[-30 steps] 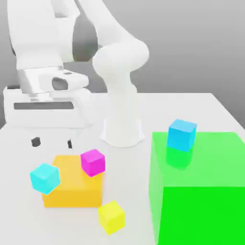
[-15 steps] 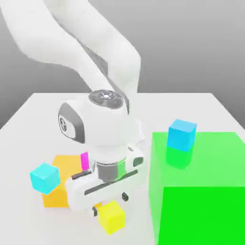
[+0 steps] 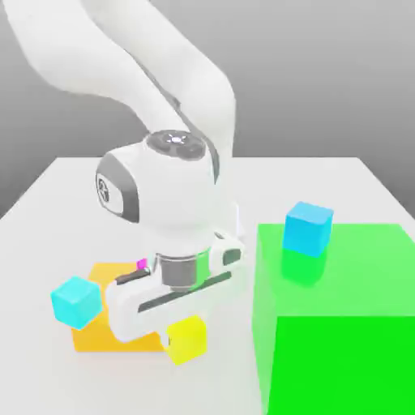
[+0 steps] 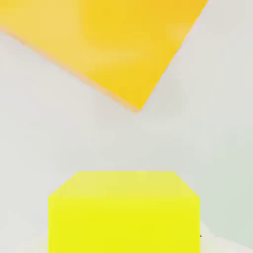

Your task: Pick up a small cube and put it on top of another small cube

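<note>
The small cube (image 3: 188, 340) is bright yellow and sits directly under my hand near the table's front, beside the orange block. My gripper (image 3: 180, 326) is shut on it, with the hand's white body covering its top. The hand view has the same small cube (image 4: 123, 212) very close, its top face and one side showing. Another small cube (image 3: 142, 263), magenta, rests on the orange block (image 3: 93, 331), and the hand hides all but a thin sliver of it.
A cyan cube (image 3: 76, 301) rests on the orange block's edge on the exterior view's left. A large green block (image 3: 340, 324) with a second cyan cube (image 3: 308, 228) on top stands on the exterior view's right. The orange block's corner (image 4: 113, 44) lies beyond the yellow cube.
The arm swung from the back left down over the yellow cube. Since half a second ago the hand and the yellow cube both sit slightly higher, and the hand now hides more of the magenta cube.
</note>
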You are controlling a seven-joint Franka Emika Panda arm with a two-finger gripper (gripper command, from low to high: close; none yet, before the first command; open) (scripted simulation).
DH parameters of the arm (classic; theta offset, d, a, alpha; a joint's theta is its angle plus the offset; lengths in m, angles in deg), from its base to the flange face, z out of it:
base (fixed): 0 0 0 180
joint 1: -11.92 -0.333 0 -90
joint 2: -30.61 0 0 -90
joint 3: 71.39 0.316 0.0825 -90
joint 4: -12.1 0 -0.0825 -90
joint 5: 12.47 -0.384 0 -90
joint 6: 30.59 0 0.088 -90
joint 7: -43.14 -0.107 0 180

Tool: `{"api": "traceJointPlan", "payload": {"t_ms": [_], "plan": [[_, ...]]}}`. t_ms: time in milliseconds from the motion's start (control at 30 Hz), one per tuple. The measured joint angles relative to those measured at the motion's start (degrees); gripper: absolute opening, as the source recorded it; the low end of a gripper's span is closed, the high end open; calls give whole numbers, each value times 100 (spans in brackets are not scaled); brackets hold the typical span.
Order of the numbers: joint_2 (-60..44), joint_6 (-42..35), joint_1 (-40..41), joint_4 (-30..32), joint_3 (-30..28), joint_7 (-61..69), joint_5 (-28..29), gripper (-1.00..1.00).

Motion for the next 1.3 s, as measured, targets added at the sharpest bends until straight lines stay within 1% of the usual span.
{"api": "traceJointPlan", "payload": {"t_ms": [133,300,467,667,833,1033,1100,1300], "plan": [[303,-346,1541,328,1273,-656,-359,-100],[821,-848,2899,676,2527,-1729,-753,-100],[1178,-1236,3754,976,3442,-3009,-1161,-100],[1285,-1473,4350,1297,4135,-4779,-1603,-100],[1072,-1416,4682,1563,4403,-6366,-1920,-100],[510,-1035,5028,1905,4387,-8307,-2221,-100],[219,-747,5066,2009,4243,-8735,-2211,-100],[-938,630,4754,2231,3381,-9028,-1700,-100]]}}
